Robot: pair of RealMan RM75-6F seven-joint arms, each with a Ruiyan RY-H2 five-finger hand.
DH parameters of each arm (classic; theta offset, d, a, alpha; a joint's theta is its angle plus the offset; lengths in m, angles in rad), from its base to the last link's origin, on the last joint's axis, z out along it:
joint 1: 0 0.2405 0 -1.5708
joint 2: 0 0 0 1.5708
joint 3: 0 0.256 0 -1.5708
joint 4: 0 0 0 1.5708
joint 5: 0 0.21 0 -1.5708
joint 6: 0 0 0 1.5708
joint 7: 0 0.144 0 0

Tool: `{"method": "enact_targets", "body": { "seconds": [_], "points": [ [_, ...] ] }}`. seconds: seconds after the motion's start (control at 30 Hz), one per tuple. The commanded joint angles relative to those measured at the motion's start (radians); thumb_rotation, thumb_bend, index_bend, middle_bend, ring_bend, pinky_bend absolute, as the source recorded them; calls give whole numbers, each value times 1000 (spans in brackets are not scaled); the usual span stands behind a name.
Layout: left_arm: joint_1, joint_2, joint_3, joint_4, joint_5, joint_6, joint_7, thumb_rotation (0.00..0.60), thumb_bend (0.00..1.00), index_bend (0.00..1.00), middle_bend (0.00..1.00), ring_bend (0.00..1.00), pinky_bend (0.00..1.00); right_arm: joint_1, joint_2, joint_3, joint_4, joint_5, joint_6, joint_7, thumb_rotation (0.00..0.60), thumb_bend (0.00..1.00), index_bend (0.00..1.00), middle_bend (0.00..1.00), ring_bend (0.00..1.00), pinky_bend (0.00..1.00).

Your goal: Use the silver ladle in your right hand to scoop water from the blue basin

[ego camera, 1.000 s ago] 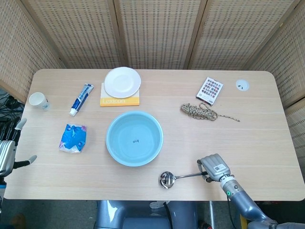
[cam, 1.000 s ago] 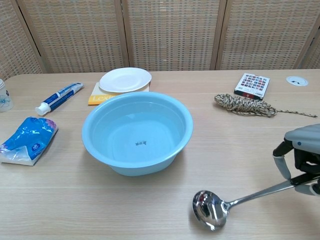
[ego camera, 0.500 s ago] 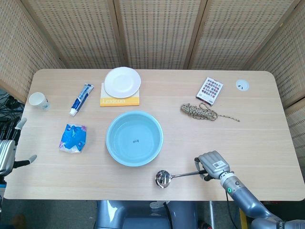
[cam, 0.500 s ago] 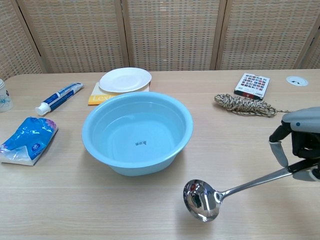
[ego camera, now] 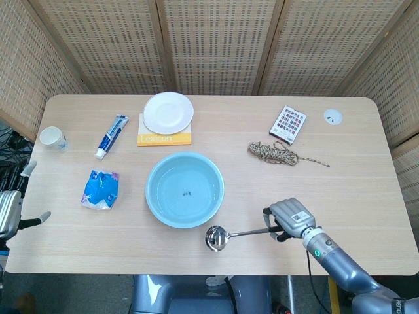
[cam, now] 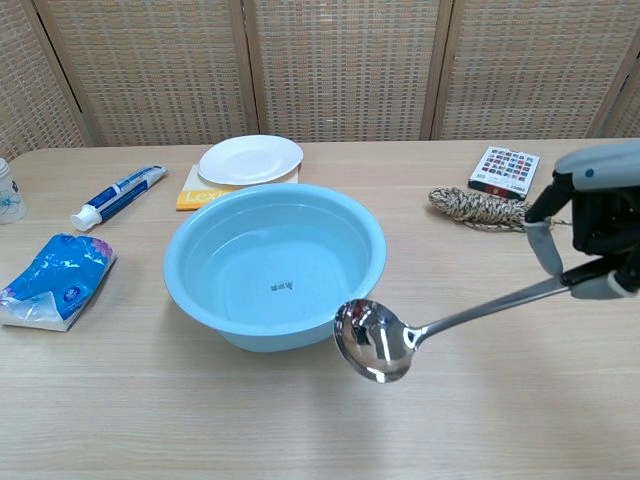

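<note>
Now silver ladle (cam: 372, 341) raised, nearer blue basin (cam: 275, 265)

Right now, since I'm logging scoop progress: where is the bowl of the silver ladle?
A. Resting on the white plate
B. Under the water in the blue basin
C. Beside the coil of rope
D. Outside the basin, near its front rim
D: the silver metal ladle in the right robot hand has its bowl outside the round blue plastic basin, near the front rim, not yet in the water.
</note>
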Motion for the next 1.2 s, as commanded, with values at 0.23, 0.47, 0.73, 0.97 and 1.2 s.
{"method": "enact_targets", "body": {
  "seconds": [0.23, 0.47, 0.73, 0.97, 1.2],
  "points": [
    [-10, -9, -5, 10, -26, -19, 7, 600, 0, 0, 0, 0, 0, 211, -8, 61, 27, 306, 1, -85, 600, 742, 845, 1000, 1000, 1000],
    [-21, -13, -13, 18, -57, -41, 0, 600, 0, 0, 0, 0, 0, 376, -93, 69, 105, 543, 47, -176, 600, 749, 849, 1000, 1000, 1000],
    [-34, -23, -21, 35, -101, -68, 4, 600, 0, 0, 0, 0, 0, 551, -212, 77, 214, 778, 105, -295, 600, 749, 849, 1000, 1000, 1000],
    [-51, -41, -27, 69, -137, -97, 12, 600, 0, 0, 0, 0, 0, 681, -368, 86, 390, 943, 109, -390, 600, 763, 848, 1000, 1000, 1000],
    [-57, -46, -32, 94, -158, -112, -5, 600, 0, 0, 0, 0, 0, 746, -497, 76, 547, 1034, 92, -469, 600, 766, 849, 1000, 1000, 1000]
  ]
}}
